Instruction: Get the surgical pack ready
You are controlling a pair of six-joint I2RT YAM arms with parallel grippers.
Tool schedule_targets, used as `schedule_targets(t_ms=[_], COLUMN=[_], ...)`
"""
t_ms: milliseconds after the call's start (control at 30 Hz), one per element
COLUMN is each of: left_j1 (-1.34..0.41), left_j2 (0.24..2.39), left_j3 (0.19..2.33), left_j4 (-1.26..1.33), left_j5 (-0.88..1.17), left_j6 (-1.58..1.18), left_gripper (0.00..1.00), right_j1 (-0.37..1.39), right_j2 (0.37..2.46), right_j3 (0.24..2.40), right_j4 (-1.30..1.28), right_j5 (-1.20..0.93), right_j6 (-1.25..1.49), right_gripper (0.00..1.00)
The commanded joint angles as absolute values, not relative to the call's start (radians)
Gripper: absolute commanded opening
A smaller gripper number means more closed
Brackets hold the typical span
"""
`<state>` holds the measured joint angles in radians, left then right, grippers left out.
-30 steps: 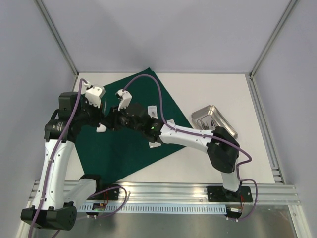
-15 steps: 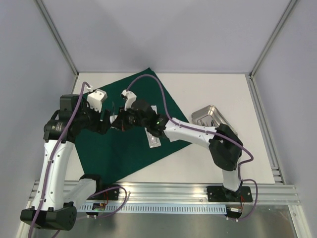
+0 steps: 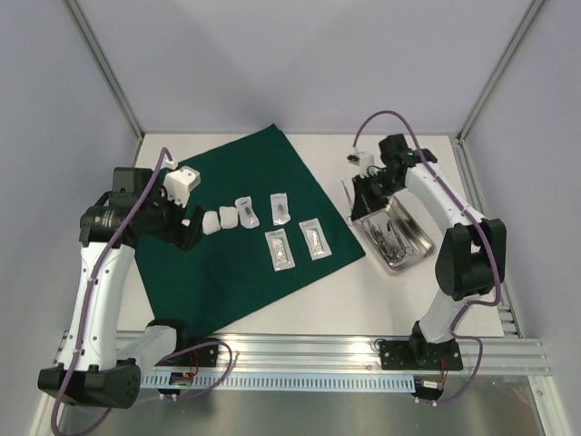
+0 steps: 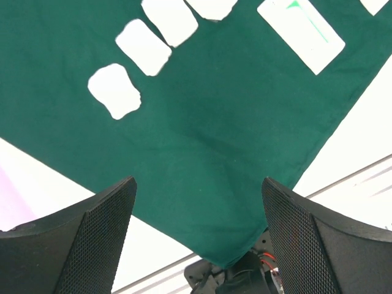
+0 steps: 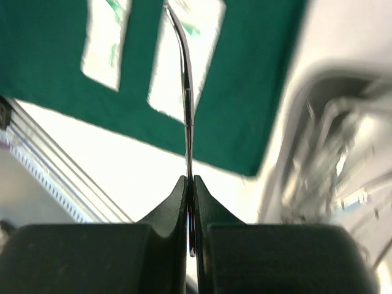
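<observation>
Steel tool carried to tray as surgical pack is laid out

Spread flat and slantwise on the white desk (image 3: 363, 300), the green cloth (image 3: 227, 282) carries a row of three white gauze pads (image 3: 229, 216) and four clear pouches (image 3: 280, 248) across its middle. The right pincer (image 3: 359, 195), jaws pressed together on one end of a thin curved steel instrument (image 5: 185, 79), hangs over the left end of the small steel tray (image 3: 419, 254). That tray sits on bare desk just beside the cloth's right corner and holds more metal instruments (image 3: 392, 234). The left pincer (image 3: 188, 234), jaws spread wide and holding nothing, hovers over the cloth's left part, just beside the leftmost gauze pad.

The step in hand appears to be returning an instrument to the tray. The next move would call for lowering the slim tool into the tray before the jaws part. Gripped at one thin end, it could swing or slip on the way
</observation>
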<state>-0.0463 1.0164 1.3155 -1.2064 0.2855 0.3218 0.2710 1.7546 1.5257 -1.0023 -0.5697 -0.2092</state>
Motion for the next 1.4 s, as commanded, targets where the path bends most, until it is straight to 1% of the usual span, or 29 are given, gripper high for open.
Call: schedule_targets(t_ms=[0, 67, 133, 167, 233, 467, 867, 1200, 1367], left_j1=[-0.048, -0.048, -0.048, -0.048, -0.048, -0.048, -0.048, -0.048, -0.048], left_j2=[1.086, 1.138, 1.182, 1.196, 1.232, 1.261, 1.256, 1.258, 1.255], left_j3=[1.318, 1.347, 1.37, 1.374, 1.382, 1.384, 1.345, 1.333, 1.331], left_j4=[-1.173, -1.184, -1.19, -1.192, -1.19, -1.209, -1.197, -1.189, -1.184], left_j5=[0.322, 0.347, 0.371, 0.376, 0.382, 0.397, 0.403, 0.391, 0.39], left_j6=[0.345, 0.359, 0.368, 0.376, 0.379, 0.399, 0.376, 0.383, 0.383], left_gripper=[0.91, 0.89, 0.88, 0.87, 0.86, 0.84, 0.84, 0.84, 0.84], right_j1=[0.137, 0.066, -0.029, -0.05, -0.086, -0.115, -0.104, -0.091, -0.078], right_j2=[1.724, 1.717, 1.729, 1.735, 1.756, 1.831, 1.927, 1.937, 1.976], right_j3=[1.468, 1.448, 1.444, 1.44, 1.43, 1.379, 1.396, 1.388, 1.394], right_j4=[-1.272, -1.255, -1.261, -1.261, -1.262, -1.235, -1.21, -1.204, -1.207], right_j5=[-0.63, -0.701, -0.689, -0.651, -0.643, -0.519, -0.359, -0.385, -0.362], right_j6=[-0.44, -0.483, -0.512, -0.514, -0.528, -0.546, -0.515, -0.546, -0.542], right_gripper=[0.0, 0.0, 0.01, 0.0, 0.0, 0.0, 0.0, 0.01, 0.01])
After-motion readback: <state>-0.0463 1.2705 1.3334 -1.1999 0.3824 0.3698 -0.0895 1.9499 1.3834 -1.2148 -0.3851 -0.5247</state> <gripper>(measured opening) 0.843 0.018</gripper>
